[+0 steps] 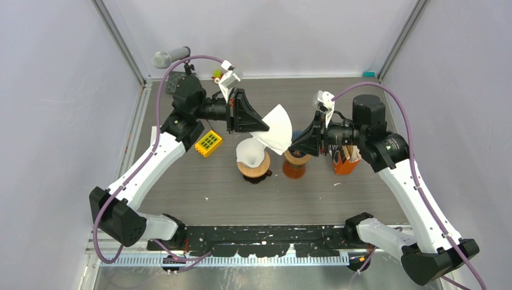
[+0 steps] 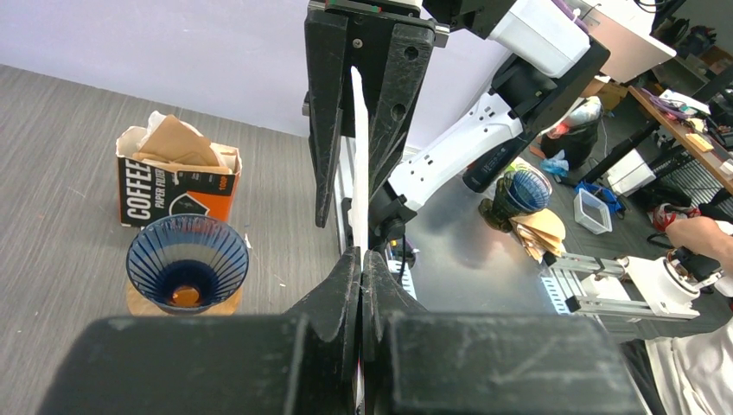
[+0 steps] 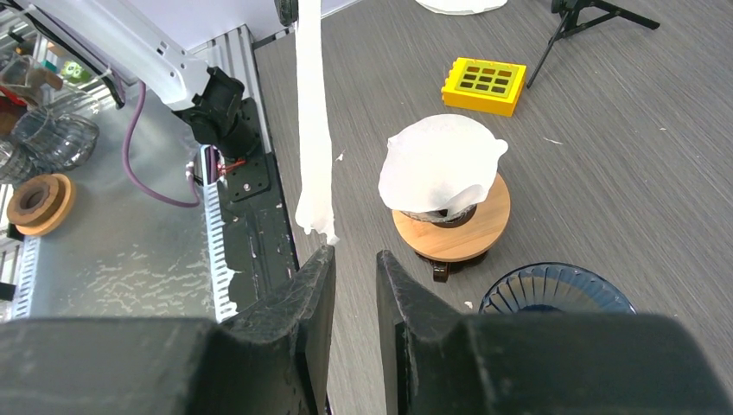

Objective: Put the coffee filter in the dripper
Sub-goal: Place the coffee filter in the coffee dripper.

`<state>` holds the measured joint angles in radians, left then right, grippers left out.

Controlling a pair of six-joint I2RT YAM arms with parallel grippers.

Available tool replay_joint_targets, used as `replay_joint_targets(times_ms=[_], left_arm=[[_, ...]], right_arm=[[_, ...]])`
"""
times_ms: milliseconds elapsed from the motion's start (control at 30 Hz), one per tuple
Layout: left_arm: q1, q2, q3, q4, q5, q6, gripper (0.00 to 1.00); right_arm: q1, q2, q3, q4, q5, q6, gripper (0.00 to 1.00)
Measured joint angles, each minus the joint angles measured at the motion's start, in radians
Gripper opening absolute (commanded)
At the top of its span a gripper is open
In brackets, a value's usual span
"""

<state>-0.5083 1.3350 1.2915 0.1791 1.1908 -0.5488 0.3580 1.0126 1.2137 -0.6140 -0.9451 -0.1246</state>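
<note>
The grey table (image 1: 362,199) holds everything, and the job is only partly done: the paper is in the air, not in a dripper. Above the middle of the table the two arms meet head on.

The left gripper (image 1: 264,125) is clamped tight on one edge of the coffee filter (image 1: 279,128), a flat white fan held up between the two tools. The right gripper (image 3: 354,259) has its jaws partly apart. Seen from the left wrist, its fingers stand one on each side of the filter's free edge with a sliver of gap either way, so it brackets the paper without pinching it, as far as I can tell.

The orange box (image 2: 177,194) of spare filters sits on the table beyond the blue dripper (image 2: 186,264). That dripper rests on a wooden coaster and is empty. Just beside it a second dripper (image 3: 449,216) on a wooden base already has a white filter (image 3: 441,160) sitting in it. A small yellow block (image 3: 484,82) lies further off.

So the pick-up and lift look done. By my reading, what is left is to spread the folded paper into a cone, lower it into the empty blue dripper, and let go
</note>
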Motion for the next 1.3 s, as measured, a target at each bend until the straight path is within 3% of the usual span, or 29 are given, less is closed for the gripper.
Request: replay_joint_targets(times_ms=[1300], left_arm=[[0.000, 0.011, -0.013, 0.035, 0.006, -0.020, 0.00]], right_arm=[[0.000, 0.024, 0.005, 0.022, -0.079, 0.047, 0.29]])
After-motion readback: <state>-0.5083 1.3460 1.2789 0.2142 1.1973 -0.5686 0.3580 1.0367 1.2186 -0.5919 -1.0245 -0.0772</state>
